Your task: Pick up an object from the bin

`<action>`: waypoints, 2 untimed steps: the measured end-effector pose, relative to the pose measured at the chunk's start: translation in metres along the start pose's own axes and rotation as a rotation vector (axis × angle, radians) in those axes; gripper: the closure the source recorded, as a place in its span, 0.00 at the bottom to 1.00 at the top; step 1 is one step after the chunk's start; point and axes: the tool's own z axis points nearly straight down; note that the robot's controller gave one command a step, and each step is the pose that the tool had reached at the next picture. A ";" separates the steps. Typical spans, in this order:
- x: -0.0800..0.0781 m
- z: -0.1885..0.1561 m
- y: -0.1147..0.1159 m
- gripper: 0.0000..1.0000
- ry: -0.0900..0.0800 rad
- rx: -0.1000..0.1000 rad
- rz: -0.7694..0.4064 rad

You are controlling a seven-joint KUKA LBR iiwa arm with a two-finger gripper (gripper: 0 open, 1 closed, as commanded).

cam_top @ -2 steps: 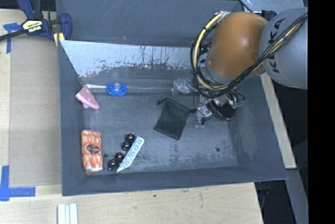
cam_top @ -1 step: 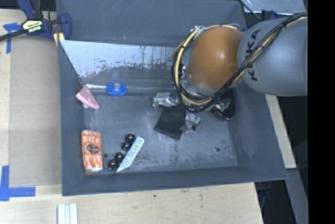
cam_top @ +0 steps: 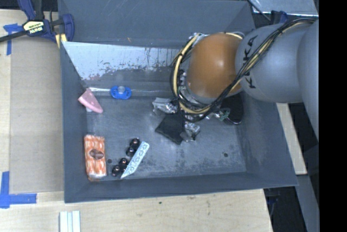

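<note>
- Locate the gripper (cam_top: 188, 131) low over the middle of the grey bin (cam_top: 76, 133), beneath the orange wrist cover (cam_top: 211, 65) of the arm (cam_top: 282, 63), which reaches in from the right
- Note that you cannot tell how far the gripper is open, nor whether it has hold of anything; the wrist cover and the cables (cam_top: 179, 71) hide most of it
- Find the black flat block (cam_top: 169, 129) on the bin floor, turned cornerwise, directly left of the gripper; you cannot tell whether the two touch or are just beside each other
- Observe a small grey crumpled piece (cam_top: 161, 105) just behind the black flat block, close under the wrist cover
- Check the left part of the floor, well apart from the gripper: a pink wedge (cam_top: 90, 101) and a blue ring (cam_top: 120, 92) lie near the back wall
- Find, at the front left corner, an orange patterned block (cam_top: 95, 156), a cluster of black beads (cam_top: 123, 158) and a white-and-blue strip (cam_top: 135, 159), all close together
</note>
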 end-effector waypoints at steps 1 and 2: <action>-0.002 -0.003 0.000 0.00 -0.001 0.000 0.011; -0.018 -0.010 -0.010 1.00 -0.007 0.004 -0.276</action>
